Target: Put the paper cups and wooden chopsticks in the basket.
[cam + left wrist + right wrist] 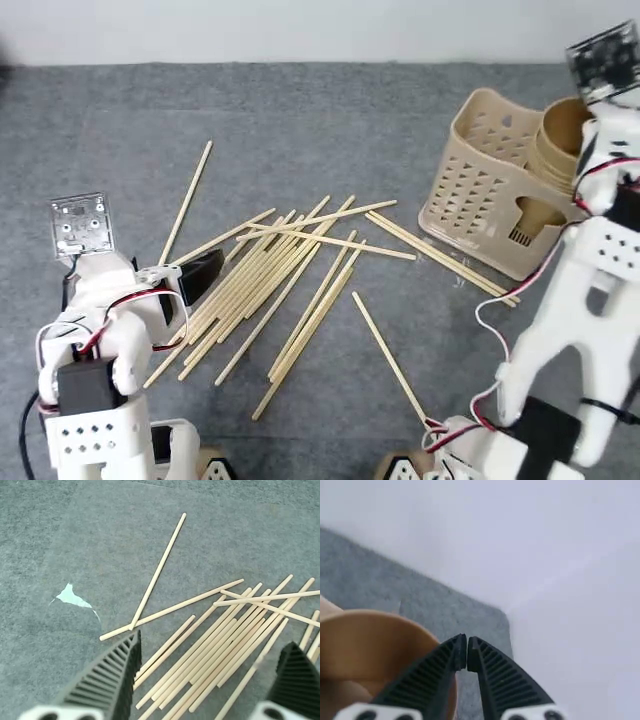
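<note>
Chopsticks (290, 270) lie loose across the middle of the grey mat (300, 120) in the high view, most of them in a rough sheaf slanting from seven o'clock up to one o'clock, with one stray stick off at ten o'clock and another at five o'clock. At two o'clock stands the tan basket (470, 190), tipped a little, with a few sticks touching its foot; brown cups (565, 135) sit stacked in its far compartment. The left arm is at eight o'clock, the left gripper (195, 280) at the near end of the sheaf, and the right arm rises at four o'clock and leans over the basket. From the left wrist, the left gripper (210, 680) is spread wide, holding nothing, above the packed sticks, and a pale scrap (72, 597) marks the mat beside them. From the right wrist, the right gripper (466, 652) is closed tip to tip on nothing, just beside the rim of the cups (375, 645).
</note>
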